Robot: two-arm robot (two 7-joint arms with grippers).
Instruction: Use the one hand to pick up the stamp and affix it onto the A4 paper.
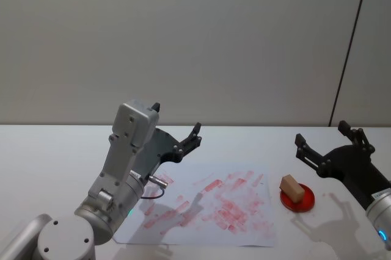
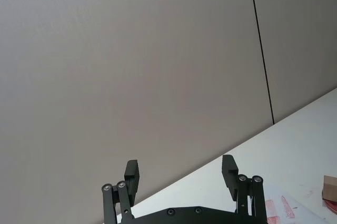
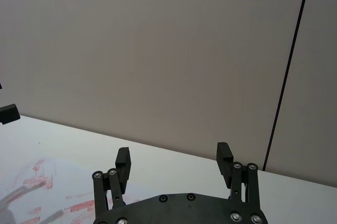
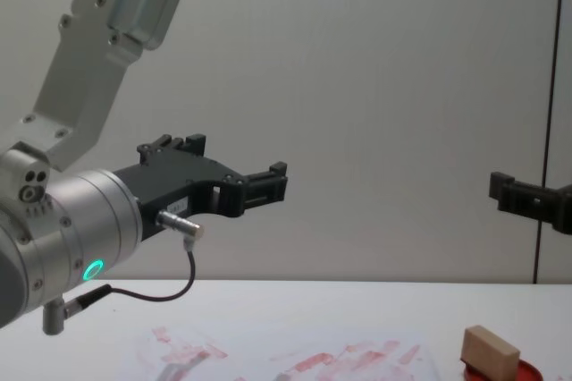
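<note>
Pick-up not yet begun. The stamp (image 1: pixel 292 188) rests on the red ink pad (image 1: pixel 303 202), just right of the A4 paper (image 1: pixel 201 208), which has many red prints. Right gripper (image 1: pixel 321 133) hovers near the pad, fingers spread & empty. Left gripper (image 2: pixel 179 163) is raised over the paper's left side, also spread, empty.

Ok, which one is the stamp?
Look at the white table and find the big paper smeared with red marks. Just to its right sits a flat round red ink pad. The stamp is the small tan wooden block lying on it, the only wooden thing there.
</note>
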